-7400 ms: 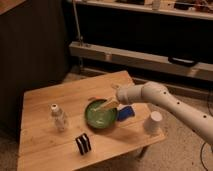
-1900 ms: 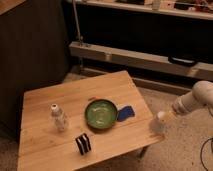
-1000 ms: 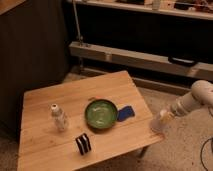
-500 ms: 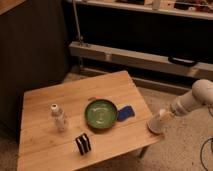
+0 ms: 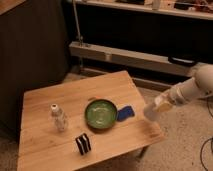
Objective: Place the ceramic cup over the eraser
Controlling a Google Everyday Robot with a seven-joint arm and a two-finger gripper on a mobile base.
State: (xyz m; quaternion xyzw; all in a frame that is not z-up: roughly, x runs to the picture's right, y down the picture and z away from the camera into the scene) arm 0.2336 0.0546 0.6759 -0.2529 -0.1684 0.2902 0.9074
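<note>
The white ceramic cup [image 5: 149,113] is above the right edge of the wooden table [image 5: 45,100], just right of the flat blue object. My gripper [image 5: 156,106] reaches in from the right on the white arm and sits right at the cup, partly covering it. It holds the cup. The black and white striped eraser [image 5: 83,143] stands near the front edge of the table, well to the left of the cup and gripper.
A green bowl [image 5: 100,114] sits mid-table, with a flat blue object [image 5: 125,113] to its right. A clear plastic bottle with a white cap [image 5: 59,118] stands to the left. Dark shelving and a metal rail lie behind the table.
My arm left the bowl area, drew back to the right, then lowered and moved left onto the cup at the table's right edge. The cup now is lifted off the table in my gripper.
</note>
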